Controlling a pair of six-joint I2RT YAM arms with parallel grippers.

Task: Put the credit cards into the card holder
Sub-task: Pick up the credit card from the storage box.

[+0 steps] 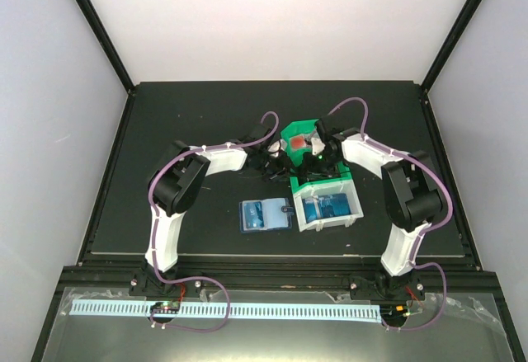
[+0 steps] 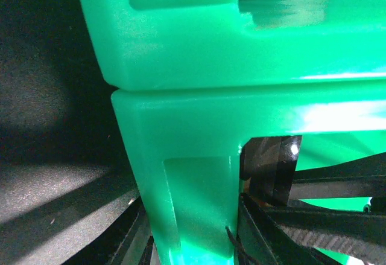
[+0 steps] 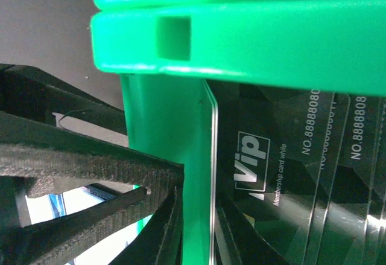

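Several cards stand on edge in the green bin, holder open on the table; they look thin, stiff, slick, so I'd pinch a top edge, and can't tell if left gripper or right gripper is clenched.

You have a flat matt black table before you; three things lie directly on it, all near its middle; a small dark navy folding card holder lies opened flat, its lighter blue inside facing up; just to its right stands a white plastic compartment bin; a green plastic compartment bin sits right behind the white one, on the far side.
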